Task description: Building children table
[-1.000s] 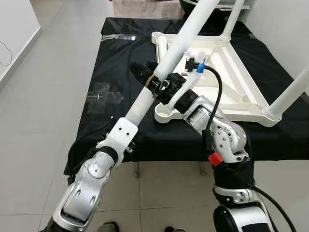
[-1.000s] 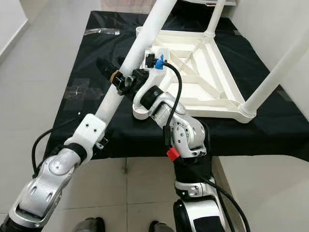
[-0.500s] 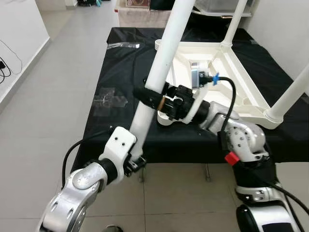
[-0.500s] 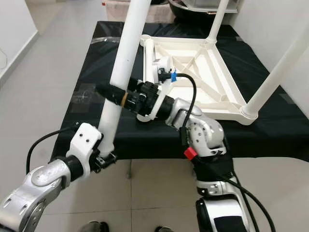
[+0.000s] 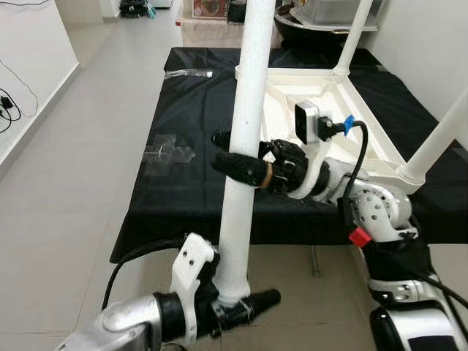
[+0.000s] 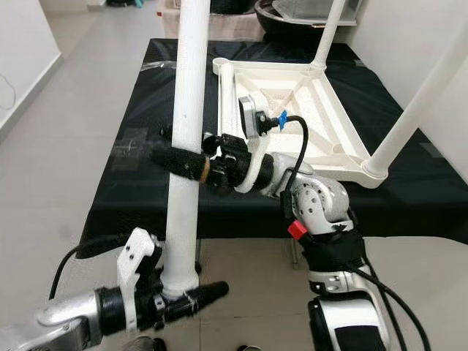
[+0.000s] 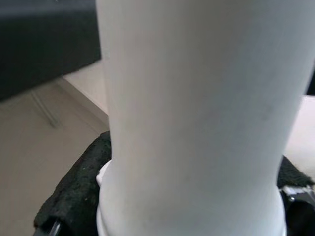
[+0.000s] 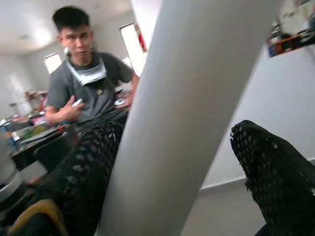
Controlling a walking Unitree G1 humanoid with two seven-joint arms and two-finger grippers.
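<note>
One tool clamps a white leg (image 5: pixel 245 146) held upright in front of the black surface (image 5: pixel 175 183): left tool (image 5: pixel 238 306) at its base, right tool (image 5: pixel 238 157) open around it at mid-height, likely steadying it for fitting into the upturned tabletop (image 5: pixel 365 150) lying on that surface.

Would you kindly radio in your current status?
Left gripper low, shut on white table leg; right gripper mid, open around it. Leg near upright before upturned tabletop. Right forearm in the way.

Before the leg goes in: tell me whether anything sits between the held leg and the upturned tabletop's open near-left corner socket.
The right wrist and forearm block it. The leg, upright in the left pincer and the open right pincer, stands in front of the tabletop; the right forearm hides that corner.
</note>
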